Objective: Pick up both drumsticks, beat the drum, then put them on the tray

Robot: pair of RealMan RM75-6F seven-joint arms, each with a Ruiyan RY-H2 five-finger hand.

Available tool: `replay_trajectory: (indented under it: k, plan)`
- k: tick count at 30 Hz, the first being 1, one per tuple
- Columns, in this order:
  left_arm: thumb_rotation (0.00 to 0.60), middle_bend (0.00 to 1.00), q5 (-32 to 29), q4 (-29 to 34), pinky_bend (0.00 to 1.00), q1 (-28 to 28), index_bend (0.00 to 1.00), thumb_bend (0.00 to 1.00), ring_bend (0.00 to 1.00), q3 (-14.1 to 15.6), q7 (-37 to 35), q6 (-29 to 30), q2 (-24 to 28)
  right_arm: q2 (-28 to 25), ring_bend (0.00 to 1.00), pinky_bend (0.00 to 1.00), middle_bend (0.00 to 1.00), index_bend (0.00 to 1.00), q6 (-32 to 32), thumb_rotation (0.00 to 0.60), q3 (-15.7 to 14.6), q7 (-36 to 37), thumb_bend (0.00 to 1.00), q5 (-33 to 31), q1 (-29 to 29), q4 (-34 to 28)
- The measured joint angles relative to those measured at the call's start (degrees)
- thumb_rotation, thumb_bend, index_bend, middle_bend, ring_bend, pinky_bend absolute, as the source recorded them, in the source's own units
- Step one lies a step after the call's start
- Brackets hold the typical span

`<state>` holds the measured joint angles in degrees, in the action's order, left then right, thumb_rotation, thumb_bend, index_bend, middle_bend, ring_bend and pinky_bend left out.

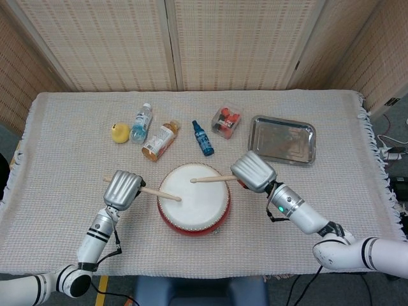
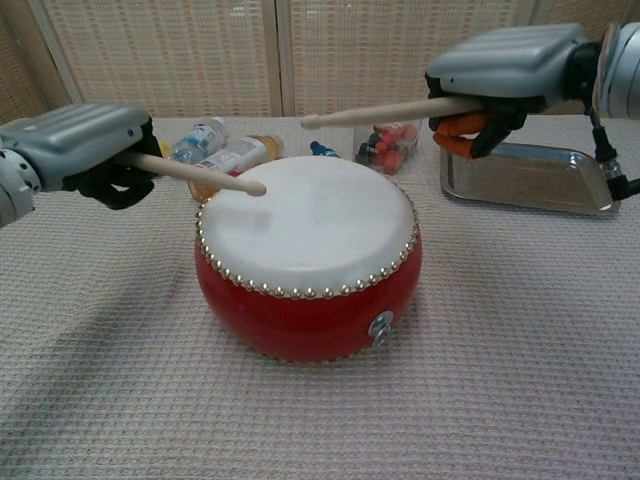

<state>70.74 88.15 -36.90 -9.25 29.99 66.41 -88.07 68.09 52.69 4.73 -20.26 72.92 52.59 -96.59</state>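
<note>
Over the cloth (image 1: 64, 159), both hands (image 2: 80, 150) grip drumsticks (image 2: 385, 110).

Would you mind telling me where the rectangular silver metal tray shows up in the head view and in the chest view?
Head view: the rectangular silver metal tray lies right of centre, beyond the right hand.
Chest view: the tray sits at the right edge, partly hidden behind the right hand.
Shared landmark: the clear plastic box of red items lies just left of the tray in both.
</note>
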Motion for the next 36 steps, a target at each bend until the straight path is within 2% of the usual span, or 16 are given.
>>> replay_trajectory:
  k: [5, 12, 15, 19, 27, 31, 36]
  plan:
    - [0.6, 1.0, -0.1, -2.5, 1.0, -0.5, 1.0, 0.87, 1.0, 0.6, 2.6, 0.0, -2.2, -1.1, 1.0, 1.0, 1.0, 1.0, -0.4, 0.6, 0.4, 1.1, 0.77, 1.1, -0.7, -0.5]
    - [0.6, 1.0, 1.1, 4.5, 1.0, 1.0, 1.0, 0.87, 1.0, -2.7, -3.2, 4.7, 2.9, 2.0, 1.0, 1.0, 1.0, 1.0, -7.9, 0.6, -2.4, -4.2, 0.77, -3.4, 0.1, 3.4]
    - [0.6, 1.0, 0.9, 6.4, 1.0, 1.5, 1.0, 0.87, 1.0, -4.1, -4.8, 5.4, 4.8, 3.1, 1.0, 1.0, 1.0, 1.0, -8.9, 0.6, -2.8, -6.9, 0.77, -6.2, 0.5, 4.2]
    - [0.6, 1.0, 0.3, 5.0, 1.0, 1.1, 1.0, 0.87, 1.0, -3.3, -4.0, 4.1, 3.7, 2.6, 1.0, 1.0, 1.0, 1.0, -6.3, 0.6, -1.4, -6.4, 0.77, -5.5, 0.2, 2.8]
    - [0.6, 1.0, -0.6, -3.1, 1.0, -0.8, 1.0, 0.87, 1.0, 0.4, 2.1, -0.1, -2.5, -1.7, 1.0, 1.0, 1.0, 1.0, 2.3, 0.6, 2.8, 1.1, 0.77, 2.7, -2.4, -1.8]
    - [0.6, 1.0, -0.3, -2.7, 1.0, -0.8, 1.0, 0.87, 1.0, 0.2, 3.2, 0.7, -2.7, -1.3, 1.0, 1.0, 1.0, 1.0, 0.0, 0.6, 1.8, 0.1, 0.77, 2.1, -2.5, -1.0]
    - [0.6, 1.0, 1.6, 3.0, 1.0, 0.2, 1.0, 0.87, 1.0, -1.7, -0.3, 4.8, 1.0, 1.9, 1.0, 1.0, 1.0, 1.0, -6.4, 0.6, -1.0, -3.9, 0.77, -1.7, -1.7, 2.9]
